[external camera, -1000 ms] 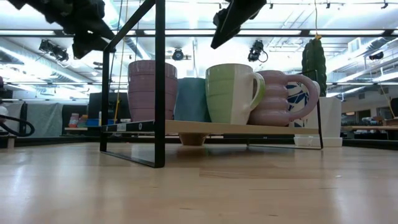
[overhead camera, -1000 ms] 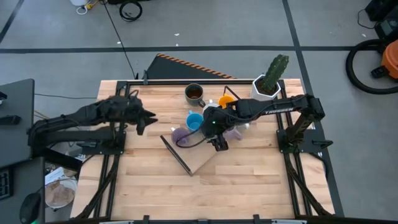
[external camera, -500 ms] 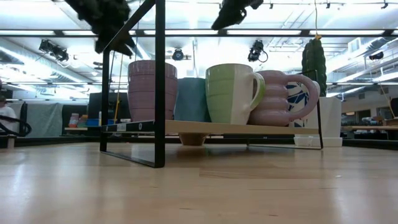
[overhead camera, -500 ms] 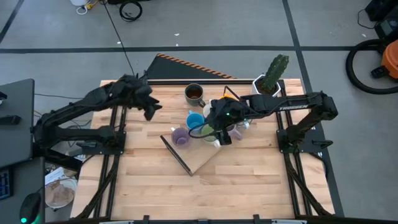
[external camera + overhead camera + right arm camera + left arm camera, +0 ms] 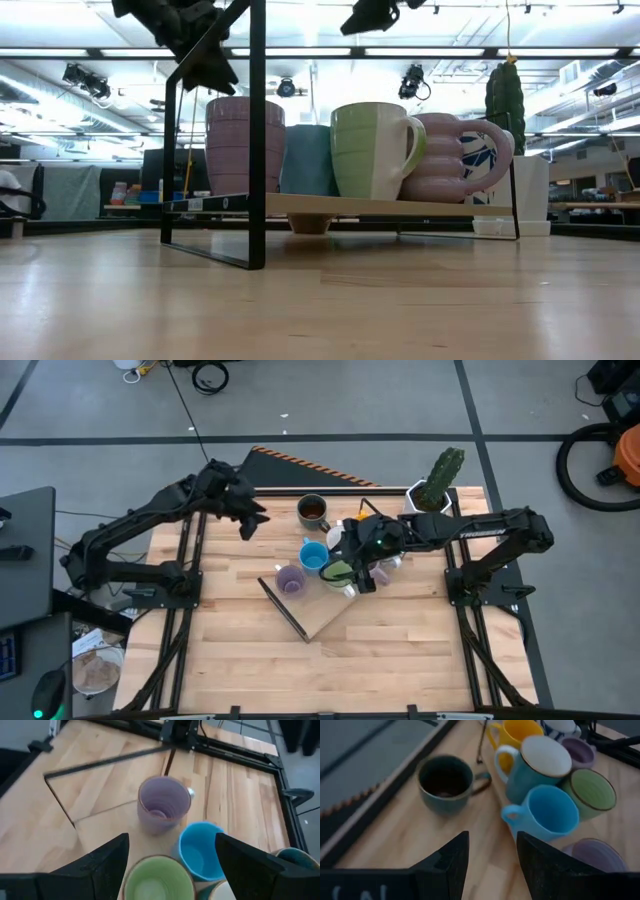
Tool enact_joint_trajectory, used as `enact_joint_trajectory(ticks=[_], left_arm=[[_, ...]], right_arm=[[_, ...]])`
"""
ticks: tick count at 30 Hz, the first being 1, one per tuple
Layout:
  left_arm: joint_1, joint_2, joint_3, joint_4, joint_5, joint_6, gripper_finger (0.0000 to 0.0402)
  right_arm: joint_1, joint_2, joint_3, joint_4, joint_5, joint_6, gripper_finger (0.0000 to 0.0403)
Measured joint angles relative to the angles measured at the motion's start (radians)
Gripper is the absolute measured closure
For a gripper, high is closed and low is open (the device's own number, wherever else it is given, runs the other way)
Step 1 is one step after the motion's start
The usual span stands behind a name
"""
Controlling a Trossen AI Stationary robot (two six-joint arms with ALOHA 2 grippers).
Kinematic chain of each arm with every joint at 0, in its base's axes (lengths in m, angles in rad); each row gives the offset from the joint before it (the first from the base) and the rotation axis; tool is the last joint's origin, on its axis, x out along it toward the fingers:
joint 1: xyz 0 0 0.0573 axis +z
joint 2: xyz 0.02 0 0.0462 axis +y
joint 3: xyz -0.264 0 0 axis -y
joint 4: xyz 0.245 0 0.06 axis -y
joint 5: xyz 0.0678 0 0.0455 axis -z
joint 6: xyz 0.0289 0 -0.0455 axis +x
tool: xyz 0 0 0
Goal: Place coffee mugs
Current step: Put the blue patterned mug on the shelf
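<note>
Since the earlier frame the left end effector [image 5: 250, 525] has swung toward the dark green mug [image 5: 313, 510], fingers spread, empty. The right end effector [image 5: 365, 582], also spread wide and empty, hovers above the green mug [image 5: 337, 572], with the blue mug [image 5: 313, 554] and purple mug [image 5: 290, 579] just beside it (all on a small raised shelf on the wooden surface [image 5: 400, 650]). Grey floor [image 5: 330, 400] surrounds the surface; ceiling lights [image 5: 420, 50] show behind it.
</note>
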Motion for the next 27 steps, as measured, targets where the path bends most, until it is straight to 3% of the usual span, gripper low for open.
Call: enact_joint_trajectory(ticks=[12,19,27], left_arm=[[0.091,0.138,0.150,-0.022,0.056,0.084,0.0230],[0.102,0.269,0.222,-0.041,0.044,0.237,0.0230],[0.108,0.400,0.228,0.125,-0.070,0.526,0.0230]], right_arm=[[-0.101,-0.012,-0.019,0.073,-0.023,-0.087,0.0101],[-0.098,-0.013,-0.020,0.041,-0.002,-0.046,0.0101],[-0.078,-0.013,-0.020,0.028,0.038,-0.029,0.0101]])
